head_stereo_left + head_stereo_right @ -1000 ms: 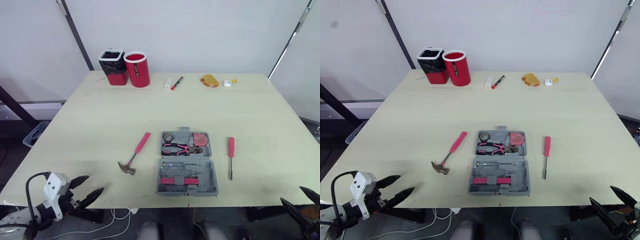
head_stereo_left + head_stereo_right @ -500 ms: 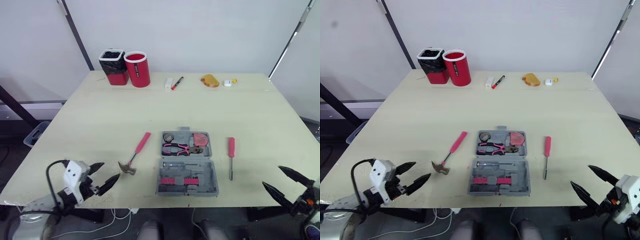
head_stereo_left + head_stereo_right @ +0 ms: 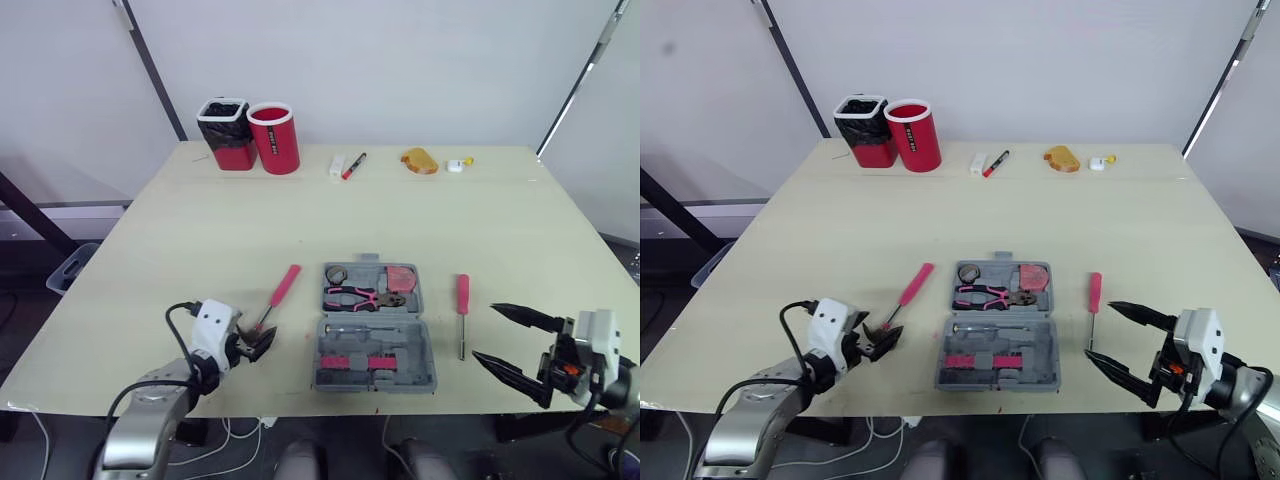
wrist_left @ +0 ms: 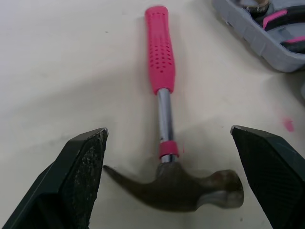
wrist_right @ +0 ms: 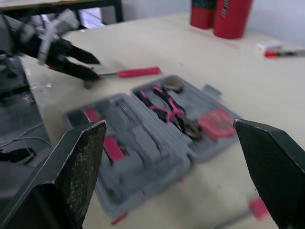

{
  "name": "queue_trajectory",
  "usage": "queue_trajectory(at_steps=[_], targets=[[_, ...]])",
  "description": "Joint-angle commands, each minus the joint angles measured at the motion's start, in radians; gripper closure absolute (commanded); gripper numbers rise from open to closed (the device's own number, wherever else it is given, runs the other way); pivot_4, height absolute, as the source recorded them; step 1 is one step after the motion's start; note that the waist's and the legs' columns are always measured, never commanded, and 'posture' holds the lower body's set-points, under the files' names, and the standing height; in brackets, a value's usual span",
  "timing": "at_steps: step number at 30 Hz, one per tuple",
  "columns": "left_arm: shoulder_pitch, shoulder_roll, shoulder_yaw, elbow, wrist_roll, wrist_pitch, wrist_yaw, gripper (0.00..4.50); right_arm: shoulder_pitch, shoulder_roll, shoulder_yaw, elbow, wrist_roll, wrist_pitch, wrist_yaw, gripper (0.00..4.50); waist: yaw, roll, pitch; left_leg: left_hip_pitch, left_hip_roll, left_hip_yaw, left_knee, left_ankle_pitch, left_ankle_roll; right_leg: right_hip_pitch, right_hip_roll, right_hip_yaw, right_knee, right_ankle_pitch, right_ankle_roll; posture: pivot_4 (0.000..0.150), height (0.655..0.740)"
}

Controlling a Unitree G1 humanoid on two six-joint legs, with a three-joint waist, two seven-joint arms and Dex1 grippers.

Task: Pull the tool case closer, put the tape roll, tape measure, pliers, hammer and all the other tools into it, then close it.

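The grey tool case (image 3: 372, 325) lies open near the table's front middle. In its far half sit the pink-handled pliers (image 3: 362, 296), a tape roll (image 3: 337, 274) and a pink tape measure (image 3: 401, 278). A hammer (image 3: 272, 305) with a pink handle lies just left of the case. My left gripper (image 3: 256, 343) is open, its fingers (image 4: 83, 167) either side of the hammer head (image 4: 190, 183) without closing on it. A red-handled screwdriver (image 3: 462, 310) lies right of the case. My right gripper (image 3: 483, 331) is open at the front right, close to the screwdriver's tip, holding nothing.
At the table's far side stand a black-lined red bin (image 3: 226, 133) and a red cup (image 3: 274, 138). Further right along that edge are a marker (image 3: 353, 166), a small white item (image 3: 337, 166), a yellow-orange object (image 3: 419, 160) and a small white piece (image 3: 457, 165).
My left gripper has moved right from the front left corner up to the hammer head. My right gripper has come in from the front right corner toward the screwdriver. The tools have not moved.
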Motion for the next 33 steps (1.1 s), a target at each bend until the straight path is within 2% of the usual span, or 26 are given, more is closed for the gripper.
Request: queue_trajectory(at_steps=[1, 8, 10, 12, 15, 18, 19, 20, 26, 33], targets=[[-0.044, -0.026, -0.031, -0.018, 0.032, 0.047, 0.061, 0.1, -0.043, -0.014, 0.021, -0.038, 0.001, 0.008, 0.003, 0.0, 0.001, 0.0, 0.0, 0.0, 0.0, 0.0, 0.0, 0.0, 0.0, 0.0, 0.0, 0.0, 0.0, 0.0, 0.0, 0.15, 0.74], [-0.125, -0.069, -0.069, 0.063, 0.077, 0.077, 0.123, 0.1, -0.07, -0.014, 0.043, -0.032, -0.011, 0.007, 0.004, 0.0, 0.001, 0.0, 0.0, 0.0, -0.001, -0.001, 0.0, 0.0, 0.0, 0.0, 0.0, 0.0, 0.0, 0.001, 0.002, 0.15, 0.74], [-0.147, -0.077, -0.075, 0.082, 0.082, 0.087, 0.128, 0.81, -0.069, -0.015, 0.048, -0.03, -0.023, 0.001, 0.008, 0.0, -0.001, 0.0, 0.0, 0.0, -0.001, -0.001, 0.0, 0.0, 0.0, 0.0, 0.0, 0.0, 0.0, 0.001, 0.002, 0.15, 0.74], [-0.167, -0.085, -0.077, 0.099, 0.084, 0.102, 0.137, 1.26, -0.068, -0.014, 0.053, -0.03, -0.031, -0.004, 0.009, 0.0, 0.0, 0.0, 0.0, 0.0, -0.001, -0.001, 0.0, 0.0, 0.0, 0.0, 0.0, 0.0, 0.0, 0.001, 0.002, 0.15, 0.74], [-0.176, -0.096, -0.07, 0.106, 0.075, 0.122, 0.144, 2.64, -0.07, -0.009, 0.057, -0.034, -0.035, -0.004, 0.004, 0.0, 0.0, 0.0, 0.0, 0.0, -0.001, -0.002, 0.0, 0.0, 0.0, 0.001, 0.0, -0.001, 0.0, 0.001, 0.002, 0.15, 0.74], [-0.17, -0.094, -0.07, 0.098, 0.077, 0.13, 0.145, 3.58, -0.072, -0.006, 0.062, -0.039, -0.034, -0.005, 0.002, 0.0, 0.0, 0.0, 0.0, 0.0, -0.001, -0.002, 0.0, 0.0, 0.0, 0.001, 0.0, -0.001, 0.0, 0.001, 0.002, 0.15, 0.74], [-0.163, -0.095, -0.065, 0.088, 0.076, 0.133, 0.149, 4.07, -0.073, -0.005, 0.064, -0.041, -0.031, -0.003, 0.004, 0.0, 0.0, 0.0, 0.0, 0.0, -0.001, -0.002, 0.0, 0.0, 0.0, 0.001, 0.0, -0.001, 0.0, 0.001, 0.002, 0.15, 0.74], [-0.156, -0.095, -0.062, 0.077, 0.075, 0.137, 0.153, 4.36, -0.074, -0.005, 0.065, -0.043, -0.028, -0.003, 0.007, 0.0, -0.001, 0.0, 0.0, 0.0, -0.001, -0.002, 0.0, 0.0, 0.0, 0.001, 0.0, -0.001, 0.0, 0.001, 0.002, 0.15, 0.74], [-0.094, -0.127, -0.013, -0.004, 0.057, 0.179, 0.202, 4.44, -0.083, -0.013, 0.072, -0.035, -0.01, -0.005, 0.045, 0.0, -0.007, 0.0, 0.0, 0.0, 0.0, -0.001, 0.0, 0.0, 0.0, 0.001, 0.0, 0.0, 0.0, 0.001, 0.002, 0.15, 0.74], [0.037, -0.229, 0.037, -0.222, 0.04, 0.315, 0.315, 4.44, -0.11, -0.019, 0.089, -0.029, -0.007, 0.009, 0.077, 0.0, -0.023, 0.0, 0.0, 0.0, 0.0, -0.002, 0.0, 0.0, 0.0, 0.001, 0.0, -0.001, 0.0, 0.001, 0.002, 0.15, 0.74]])
